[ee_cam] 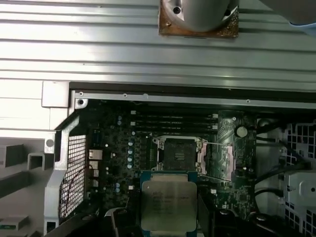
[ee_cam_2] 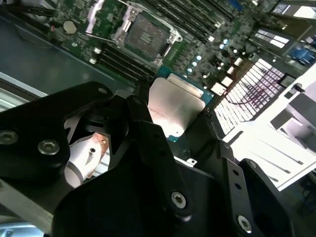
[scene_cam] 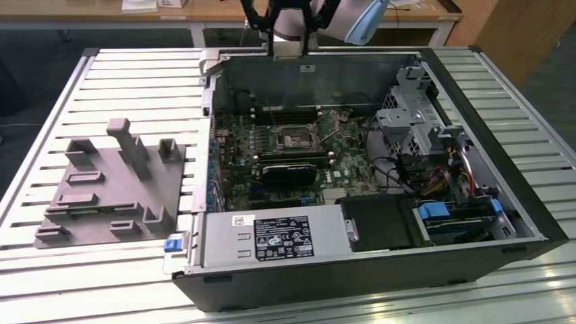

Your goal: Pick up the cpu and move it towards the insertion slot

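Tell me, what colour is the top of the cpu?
Shiny silver-grey, with a blue-green rim. The cpu held in the claw shows best in the first wrist view.

Slatted metal table [scene_cam: 117, 74] carries all items. Open computer case [scene_cam: 504, 202] lies on its side on slats, toward exterior view's right, interior facing up. Grey fixture plate [scene_cam: 108, 192] with upright blocks rests flat on slats at exterior view's left, just beside case, not overlapping it.

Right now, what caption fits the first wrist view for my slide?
Fingers hold the cpu above the board, just short of the open slot.
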Motion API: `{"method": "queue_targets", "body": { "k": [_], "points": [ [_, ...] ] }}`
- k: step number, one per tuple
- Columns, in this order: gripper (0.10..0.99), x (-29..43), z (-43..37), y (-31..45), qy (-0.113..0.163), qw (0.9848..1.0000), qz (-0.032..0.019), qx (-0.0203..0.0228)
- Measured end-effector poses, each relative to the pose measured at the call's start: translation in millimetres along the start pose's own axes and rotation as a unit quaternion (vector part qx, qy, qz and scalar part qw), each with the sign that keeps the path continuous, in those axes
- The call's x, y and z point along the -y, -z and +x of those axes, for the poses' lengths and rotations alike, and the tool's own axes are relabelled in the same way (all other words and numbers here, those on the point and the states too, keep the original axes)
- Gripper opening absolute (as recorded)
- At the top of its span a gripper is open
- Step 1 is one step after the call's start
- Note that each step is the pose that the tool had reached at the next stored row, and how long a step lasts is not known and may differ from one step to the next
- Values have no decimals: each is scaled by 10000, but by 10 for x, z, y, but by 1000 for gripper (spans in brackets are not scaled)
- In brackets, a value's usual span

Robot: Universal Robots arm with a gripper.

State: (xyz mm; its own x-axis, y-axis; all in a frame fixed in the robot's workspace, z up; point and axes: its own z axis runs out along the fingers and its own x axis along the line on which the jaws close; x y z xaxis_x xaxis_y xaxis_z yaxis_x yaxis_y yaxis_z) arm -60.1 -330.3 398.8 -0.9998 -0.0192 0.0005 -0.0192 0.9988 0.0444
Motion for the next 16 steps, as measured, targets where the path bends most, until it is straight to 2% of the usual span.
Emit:
{"method": "queue_targets", "body": {
  "k": [4, 7, 16],
  "points": [
    [545, -9, -162, -5, -1, 10000, 0, 0],
    [545, -11, -249, -8, 0, 10000, 0, 2],
    [545, -12, -267, -9, 0, 10000, 0, 3]
  ]
}}
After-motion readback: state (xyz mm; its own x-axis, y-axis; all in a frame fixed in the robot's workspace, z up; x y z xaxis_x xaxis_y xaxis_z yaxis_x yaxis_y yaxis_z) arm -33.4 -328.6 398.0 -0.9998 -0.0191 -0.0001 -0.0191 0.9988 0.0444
